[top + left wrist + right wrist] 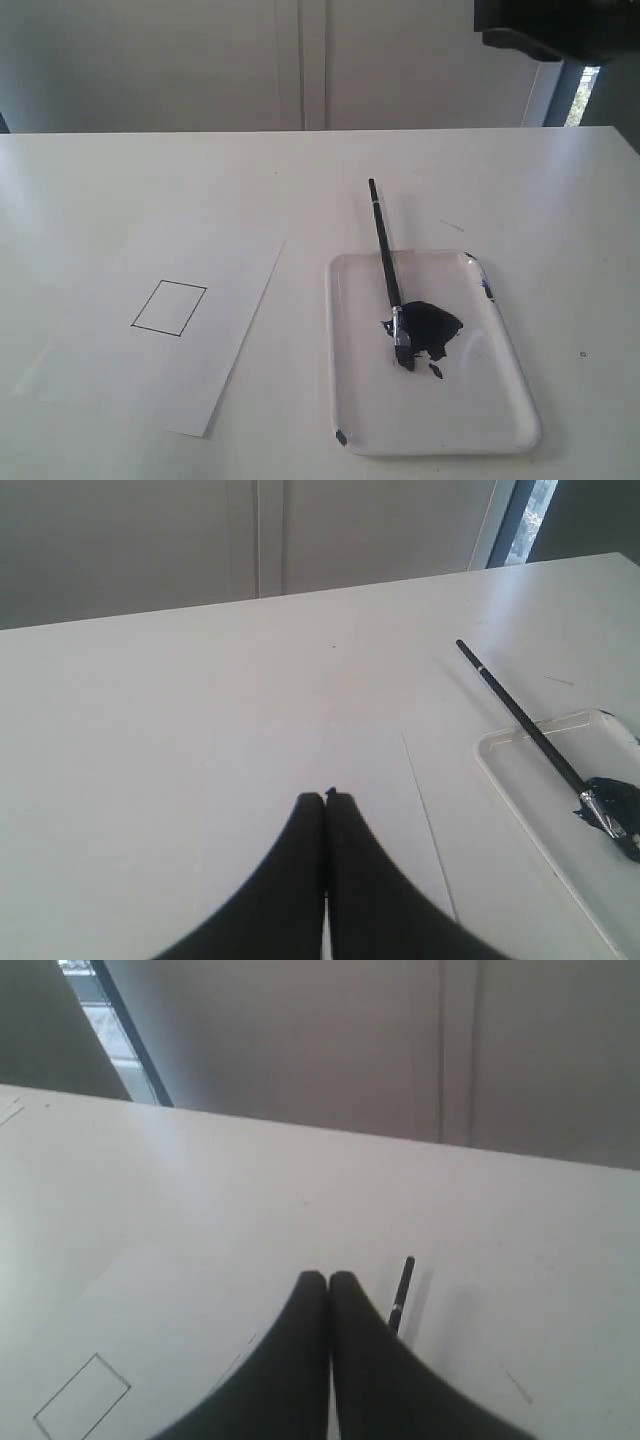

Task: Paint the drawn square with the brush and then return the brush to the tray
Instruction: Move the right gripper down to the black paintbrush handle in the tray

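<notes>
While left hand [326, 798] and right hand [328, 1278] sit clenched empty, that thin black-handled paintbrush [385, 255] looks light, stiff, slick: grab mid-handle.

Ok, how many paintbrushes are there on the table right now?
1. The long black-handled paintbrush with silver ferrule lies on the glossy white rectangular plastic tray, tip at the dark blue paint blot, handle reaching out past the tray's rim. No other shows.

One brush [385, 262], one tray [500, 400], one paper sheet [225, 330], one drawn square [169, 307], one paint blot [435, 325].
</notes>
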Motion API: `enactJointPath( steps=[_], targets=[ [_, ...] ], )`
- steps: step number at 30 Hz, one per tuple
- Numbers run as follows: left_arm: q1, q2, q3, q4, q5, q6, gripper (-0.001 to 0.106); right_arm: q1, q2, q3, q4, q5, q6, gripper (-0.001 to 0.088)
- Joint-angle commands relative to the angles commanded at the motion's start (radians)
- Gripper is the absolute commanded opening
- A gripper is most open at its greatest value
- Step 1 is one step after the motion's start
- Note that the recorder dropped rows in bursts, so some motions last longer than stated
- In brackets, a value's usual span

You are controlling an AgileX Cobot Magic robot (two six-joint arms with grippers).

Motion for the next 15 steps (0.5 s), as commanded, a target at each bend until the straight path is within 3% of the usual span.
enactJointPath(
  steps=[8,15],
  targets=[
    [0.000,0.000,0.000,0.000,-0.002,-0.003,0.000,0.000,0.197,-0.001,0.002,0.053,0.000,0.0000],
    [0.000,0.000,0.000,0.000,0.006,-0.005,0.000,0.048,0.368,-0.030,0.002,-0.033,-0.071,0.0022]
  ],
)
